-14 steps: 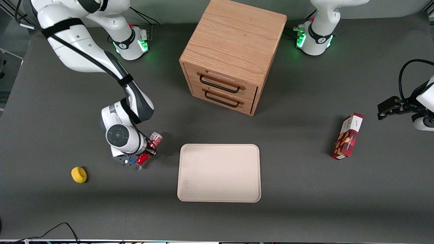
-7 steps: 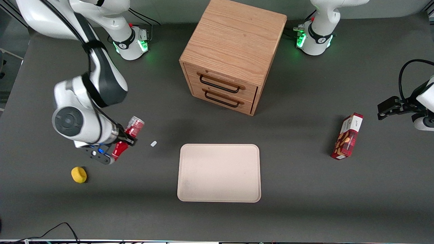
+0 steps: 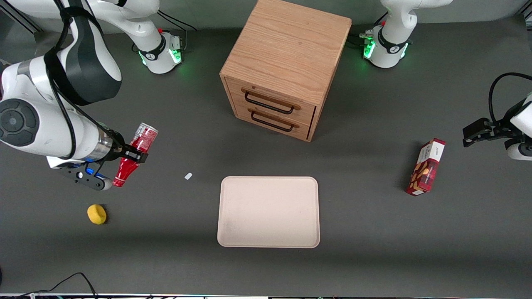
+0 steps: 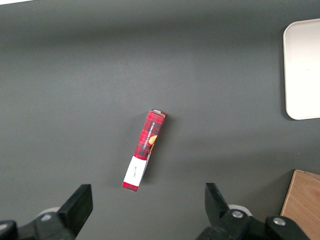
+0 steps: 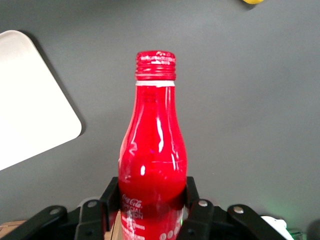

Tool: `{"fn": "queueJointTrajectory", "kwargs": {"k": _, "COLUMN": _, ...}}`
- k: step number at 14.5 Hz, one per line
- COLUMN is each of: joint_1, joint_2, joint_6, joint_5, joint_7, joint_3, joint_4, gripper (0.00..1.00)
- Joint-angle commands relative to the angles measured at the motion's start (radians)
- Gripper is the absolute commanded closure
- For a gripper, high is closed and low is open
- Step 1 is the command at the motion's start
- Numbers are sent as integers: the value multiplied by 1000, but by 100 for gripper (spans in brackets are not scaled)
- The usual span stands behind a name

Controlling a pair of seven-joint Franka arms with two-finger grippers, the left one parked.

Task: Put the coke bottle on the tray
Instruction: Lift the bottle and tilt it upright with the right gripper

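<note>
So the gripper (image 3: 132,155) is clamped on the coke bottle (image 3: 132,157), fingers (image 5: 196,212) pinching the lower body from both sides, and it's holding it up in the air off the tabletop (image 3: 374,232), well out toward the working arm's end from the tray (image 3: 269,211). From the front the bottle's tipped over at a slant, silvery base up and farther from the camera, red cap pointing down and nearer. The wrist camera has the whole neck and cap sticking out past the fingers, with a corner of the tray showing on the tabletop below it. The tray itself is lying flat, nothing on it, and sits nearer the front camera than the wooden drawer cabinet (image 3: 284,68), more or less in front of its two drawers. There's a tiny white scrap (image 3: 188,176) on the tabletop just off the tray's corner, on the working arm's side. A yellow ball-ish thing (image 3: 97,214) sits farther out that way from the tray. The red snack box (image 3: 426,167) is off the tray toward the parked arm's end.
</note>
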Motion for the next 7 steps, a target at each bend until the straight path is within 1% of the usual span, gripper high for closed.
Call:
{"fn": "queueJointTrajectory", "kwargs": {"k": 1, "joint_1": 7, "joint_2": 68, "joint_6": -30, "joint_5": 18, "joint_7": -21, "joint_3": 10, "joint_4": 89, "gripper": 100}}
{"fn": "queueJointTrajectory", "kwargs": {"k": 3, "joint_1": 27, "joint_2": 133, "joint_6": -29, "joint_5": 15, "joint_7": -21, "joint_3": 16, "joint_4": 167, "gripper": 100}}
{"fn": "queueJointTrajectory", "kwargs": {"k": 5, "joint_1": 117, "joint_2": 211, "joint_6": -23, "joint_5": 3, "joint_7": -22, "joint_3": 0, "joint_4": 242, "gripper": 100}}
{"fn": "queueJointTrajectory", "kwargs": {"k": 7, "joint_1": 197, "joint_2": 314, "joint_6": 5, "joint_5": -66, "joint_7": -24, "joint_3": -2, "joint_4": 327, "gripper": 100}}
